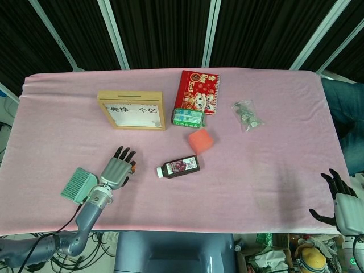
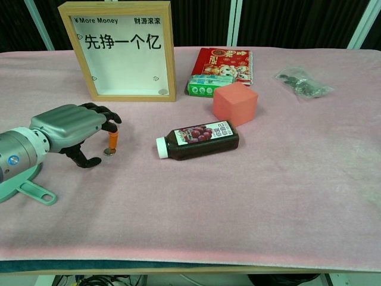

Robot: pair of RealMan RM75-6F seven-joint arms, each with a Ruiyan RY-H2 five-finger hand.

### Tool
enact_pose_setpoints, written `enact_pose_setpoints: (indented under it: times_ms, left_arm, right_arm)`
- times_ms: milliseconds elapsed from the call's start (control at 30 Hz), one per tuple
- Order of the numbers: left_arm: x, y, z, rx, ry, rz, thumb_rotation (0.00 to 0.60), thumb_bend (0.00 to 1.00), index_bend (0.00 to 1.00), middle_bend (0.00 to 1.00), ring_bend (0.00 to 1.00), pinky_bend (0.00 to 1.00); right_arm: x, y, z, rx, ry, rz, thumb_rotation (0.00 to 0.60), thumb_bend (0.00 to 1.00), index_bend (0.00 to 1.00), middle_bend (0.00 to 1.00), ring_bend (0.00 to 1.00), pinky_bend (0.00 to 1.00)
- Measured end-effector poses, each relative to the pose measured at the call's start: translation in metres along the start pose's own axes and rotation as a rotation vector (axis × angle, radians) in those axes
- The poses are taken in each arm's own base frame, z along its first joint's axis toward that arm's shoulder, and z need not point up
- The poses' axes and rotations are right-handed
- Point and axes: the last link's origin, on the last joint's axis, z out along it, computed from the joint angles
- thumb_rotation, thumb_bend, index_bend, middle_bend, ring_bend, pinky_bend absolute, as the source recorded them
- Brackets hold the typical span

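Bright, even overhead light — shadows under the bottle [image 2: 198, 140] and the left robot hand [image 2: 74, 128] stay soft and short. Both views are sharp; the pink surface [image 1: 267, 159] shows no glare — edges bow slightly.

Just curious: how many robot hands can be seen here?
2. The left hand hovers over a coin beside the brush; the right hand sits off the table's right edge.
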Motion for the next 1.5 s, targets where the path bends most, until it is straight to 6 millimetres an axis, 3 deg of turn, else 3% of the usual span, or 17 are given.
enact_pose_setpoints:
  times_ms: [1500]
  left_arm:
    - [-0.0037,0.0035,0.0068,0.008,-0.026,0.041,0.600,0.38,0.47,0.09,0.00,0.00]
  right_arm:
    - [-0.0001,0.0000,0.0000,0.001,-0.005,0.007,0.600,0.07,0.14,0.02,0.13,0.20]
